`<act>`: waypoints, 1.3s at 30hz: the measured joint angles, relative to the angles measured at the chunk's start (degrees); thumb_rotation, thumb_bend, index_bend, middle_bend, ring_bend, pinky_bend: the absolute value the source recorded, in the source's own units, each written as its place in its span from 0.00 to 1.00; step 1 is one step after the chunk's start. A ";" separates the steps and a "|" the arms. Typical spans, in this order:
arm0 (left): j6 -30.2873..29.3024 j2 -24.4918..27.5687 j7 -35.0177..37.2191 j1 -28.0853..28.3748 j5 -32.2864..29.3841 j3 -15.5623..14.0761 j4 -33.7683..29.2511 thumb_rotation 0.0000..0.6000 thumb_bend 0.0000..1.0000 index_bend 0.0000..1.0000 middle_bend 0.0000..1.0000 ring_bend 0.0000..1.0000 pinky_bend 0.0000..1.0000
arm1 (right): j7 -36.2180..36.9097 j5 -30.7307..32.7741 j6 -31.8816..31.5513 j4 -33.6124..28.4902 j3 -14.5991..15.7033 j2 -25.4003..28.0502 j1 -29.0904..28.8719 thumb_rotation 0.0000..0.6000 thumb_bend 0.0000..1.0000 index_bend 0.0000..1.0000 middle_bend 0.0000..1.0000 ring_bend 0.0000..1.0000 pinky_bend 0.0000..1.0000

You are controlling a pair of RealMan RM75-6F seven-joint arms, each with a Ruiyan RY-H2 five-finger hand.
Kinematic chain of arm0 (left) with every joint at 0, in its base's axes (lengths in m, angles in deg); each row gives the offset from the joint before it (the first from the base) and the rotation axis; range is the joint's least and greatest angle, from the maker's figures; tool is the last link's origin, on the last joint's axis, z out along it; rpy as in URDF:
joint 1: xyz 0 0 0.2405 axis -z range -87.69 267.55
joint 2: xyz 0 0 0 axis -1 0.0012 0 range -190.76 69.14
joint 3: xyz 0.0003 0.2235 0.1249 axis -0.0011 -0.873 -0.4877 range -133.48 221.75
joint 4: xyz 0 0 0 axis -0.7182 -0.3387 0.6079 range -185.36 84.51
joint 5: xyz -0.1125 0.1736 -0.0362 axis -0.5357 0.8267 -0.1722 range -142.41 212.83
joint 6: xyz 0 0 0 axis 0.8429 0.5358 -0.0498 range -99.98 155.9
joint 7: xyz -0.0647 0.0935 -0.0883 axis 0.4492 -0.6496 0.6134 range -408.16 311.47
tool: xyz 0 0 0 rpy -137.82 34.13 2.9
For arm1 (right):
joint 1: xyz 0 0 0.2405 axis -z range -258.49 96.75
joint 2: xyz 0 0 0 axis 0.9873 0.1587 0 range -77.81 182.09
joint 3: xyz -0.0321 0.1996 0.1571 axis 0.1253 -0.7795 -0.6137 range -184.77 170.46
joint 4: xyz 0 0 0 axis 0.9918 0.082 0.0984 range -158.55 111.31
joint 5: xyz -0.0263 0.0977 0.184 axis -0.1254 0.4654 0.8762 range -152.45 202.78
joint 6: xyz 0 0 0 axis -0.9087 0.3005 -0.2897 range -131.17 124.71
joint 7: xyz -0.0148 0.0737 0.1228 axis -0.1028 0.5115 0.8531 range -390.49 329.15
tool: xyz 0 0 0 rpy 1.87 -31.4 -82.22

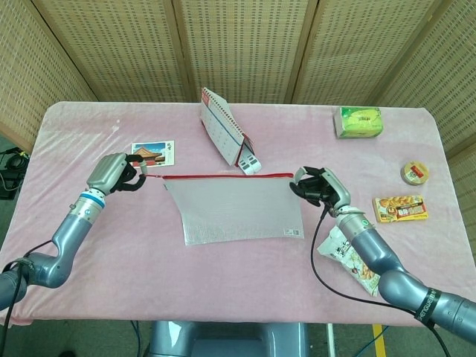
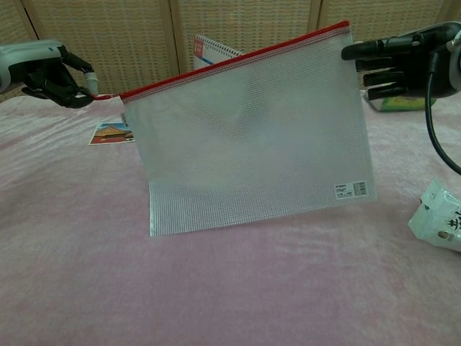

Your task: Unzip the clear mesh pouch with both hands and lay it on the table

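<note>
The clear mesh pouch with a red zipper edge hangs stretched between both hands, and its bottom edge touches the pink tablecloth. At the pouch's left end my left hand pinches the red zipper pull. My right hand grips the top right corner. The top edge slopes up towards the right hand in the chest view.
A desk calendar stands behind the pouch, with a postcard to its left. On the right lie a green packet, a small round tin, an orange snack pack and a white snack bag.
</note>
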 measured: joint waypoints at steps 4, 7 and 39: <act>0.60 -0.14 1.18 -0.10 0.79 -0.12 1.00 1.00 0.47 0.76 1.00 0.93 1.00 | -0.49 0.17 0.12 0.09 0.45 0.03 -0.31 1.00 0.78 0.76 0.98 0.99 1.00; 1.21 -0.01 2.53 -0.10 1.56 -0.23 1.16 1.00 0.02 0.18 1.00 0.93 1.00 | -1.21 -0.98 0.81 0.33 0.93 0.18 -0.52 1.00 0.25 0.35 0.98 0.99 1.00; -33.64 14.90 -19.89 -24.89 8.56 -8.96 -22.81 1.00 0.00 0.00 0.00 0.00 0.00 | -47.77 -50.48 -50.34 13.46 26.52 0.80 19.39 1.00 0.00 0.05 0.00 0.00 0.00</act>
